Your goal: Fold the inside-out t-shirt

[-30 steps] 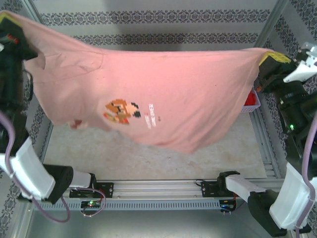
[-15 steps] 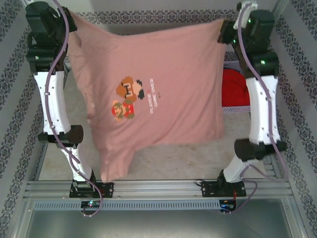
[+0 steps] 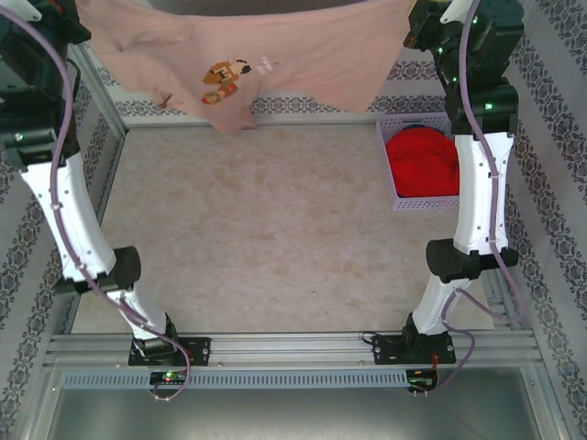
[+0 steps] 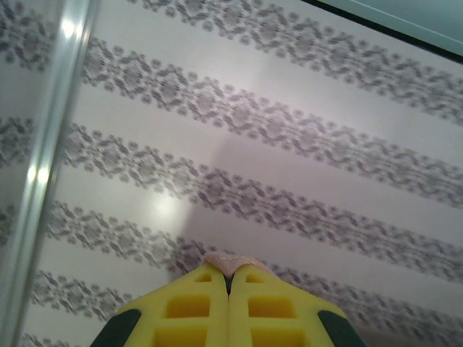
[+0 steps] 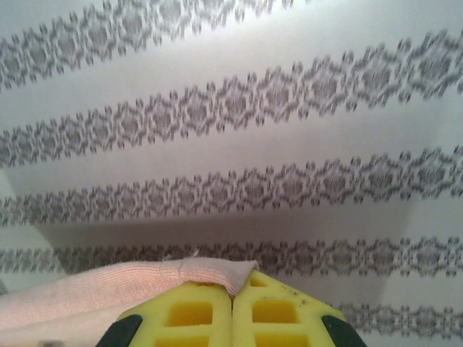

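Note:
The inside-out t-shirt [image 3: 275,46] is dusty pink with a small pixel print [image 3: 225,78]. It hangs stretched in the air over the far edge of the table, its lower hem sagging toward the left. In the left wrist view, my left gripper [image 4: 229,270] is shut on a small tip of pink cloth [image 4: 228,262]. On the right wrist view, my right gripper [image 5: 233,287] is shut on a ribbed pink hem [image 5: 108,289] that trails off to the left. Both arms [image 3: 69,211] [image 3: 477,183] reach up and far back, one at each top corner of the shirt.
A lilac basket [image 3: 386,174] holding a bright red garment [image 3: 422,165] stands at the right side of the table, beside the right arm. The beige tabletop [image 3: 266,229] lies below the shirt. Patterned walls and metal frame posts [image 3: 101,101] close in the sides.
Both arms have swung the stretched shirt from close under the camera away to the far side of the table. The tabletop and the basket now show. Both grips have held.

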